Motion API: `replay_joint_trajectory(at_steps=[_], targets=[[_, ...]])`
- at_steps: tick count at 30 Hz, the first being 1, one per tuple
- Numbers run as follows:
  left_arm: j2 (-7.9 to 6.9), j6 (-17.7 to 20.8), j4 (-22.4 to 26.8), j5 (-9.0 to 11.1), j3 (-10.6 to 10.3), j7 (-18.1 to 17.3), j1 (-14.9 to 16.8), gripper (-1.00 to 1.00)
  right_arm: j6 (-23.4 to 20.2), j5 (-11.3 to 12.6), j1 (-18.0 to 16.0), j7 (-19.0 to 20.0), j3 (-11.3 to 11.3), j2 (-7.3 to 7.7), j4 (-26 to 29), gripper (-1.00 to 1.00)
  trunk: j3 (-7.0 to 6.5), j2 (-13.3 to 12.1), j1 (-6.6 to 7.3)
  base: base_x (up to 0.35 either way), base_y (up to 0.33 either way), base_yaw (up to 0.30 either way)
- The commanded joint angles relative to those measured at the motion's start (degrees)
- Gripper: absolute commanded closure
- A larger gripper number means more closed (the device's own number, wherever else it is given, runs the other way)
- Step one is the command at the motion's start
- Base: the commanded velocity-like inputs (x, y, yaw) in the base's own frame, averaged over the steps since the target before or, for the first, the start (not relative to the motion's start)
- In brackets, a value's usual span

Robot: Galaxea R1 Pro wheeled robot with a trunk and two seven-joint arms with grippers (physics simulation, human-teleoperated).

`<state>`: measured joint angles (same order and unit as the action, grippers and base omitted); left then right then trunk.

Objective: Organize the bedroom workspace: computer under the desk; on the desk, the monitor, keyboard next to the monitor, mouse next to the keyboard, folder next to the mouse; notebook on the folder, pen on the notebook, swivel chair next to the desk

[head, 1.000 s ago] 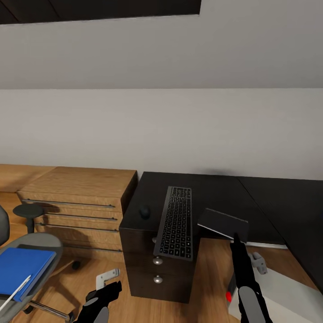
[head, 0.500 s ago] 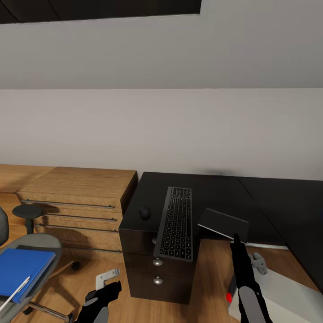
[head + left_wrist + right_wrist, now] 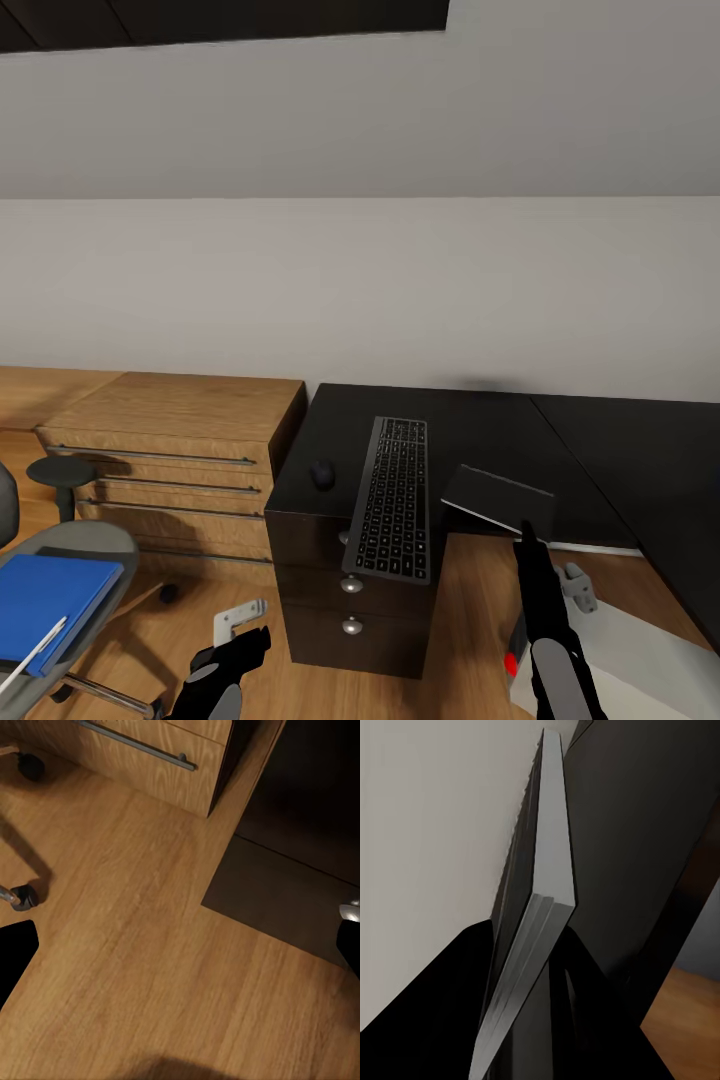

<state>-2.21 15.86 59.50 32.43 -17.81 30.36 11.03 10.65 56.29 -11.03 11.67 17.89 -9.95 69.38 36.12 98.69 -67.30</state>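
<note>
Across the last second nothing shifts: my arms hold their pose and everything lies where it lay. I judge the notebook's transfer is paused mid-carry, with the folder step not yet done.

The counter (image 3: 480,420) is the biggest thing here, a glossy black L-shaped top with a dark drawer pedestal (image 3: 345,590) under its near end, round metal knobs on the fronts. Beside it stands light wooden low shelving (image 3: 170,430), grained, with thin bar handles.

The swivel chair (image 3: 95,540) sits well apart from the counter, its grey padded seat rounded at the edge. The computer (image 3: 625,655), a matt silver-grey box with a red light, is on the floor at the counter's open side.

The keyboard (image 3: 392,495) lies on the counter, slim and grey with dark keys, its near end overhanging the front edge. The folder (image 3: 50,595), flat and bright blue, rests on the chair seat.

My right gripper (image 3: 526,535) is clamped on the notebook (image 3: 497,498), a thin dark slab with a pale grey page edge, tilted over the counter's front edge. My left gripper (image 3: 232,652) hangs low above the wood floor, fingers spread wide, empty.

The mouse (image 3: 322,473), small, rounded and black, sits just beside the keyboard. The pen (image 3: 35,645), a thin white stick, lies across the folder's near corner.
</note>
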Motion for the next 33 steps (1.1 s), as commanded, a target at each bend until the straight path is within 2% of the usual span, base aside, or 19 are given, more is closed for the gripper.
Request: replay_joint_trajectory(at_steps=[1,26,27,33], targets=[[-0.08,0.1,0.1,0.4,-0.2,0.5,0.0,-1.0,0.0,0.6,0.0,0.5,0.1,-0.05,0.0,1.0,0.06,0.0,0.01,0.0,0.0,0.0],[-0.08,0.0,0.1,0.4,-0.3,0.5,0.0,-1.0,0.0,0.4,0.0,0.5,0.0,-0.05,0.0,1.0,0.06,0.0,0.01,0.0,0.0,0.0],[-0.08,0.0,0.1,0.4,-0.3,0.5,0.0,-1.0,0.0,0.4,0.0,0.5,0.0,-0.05,0.0,-1.0,0.06,0.0,0.01,0.0,0.0,0.0],[-0.08,0.0,0.1,0.4,-0.3,0.5,0.0,-1.0,0.0,0.3,0.0,0.4,0.0,-0.05,0.1,-1.0,0.06,0.0,0.01,0.0,0.0,0.0]])
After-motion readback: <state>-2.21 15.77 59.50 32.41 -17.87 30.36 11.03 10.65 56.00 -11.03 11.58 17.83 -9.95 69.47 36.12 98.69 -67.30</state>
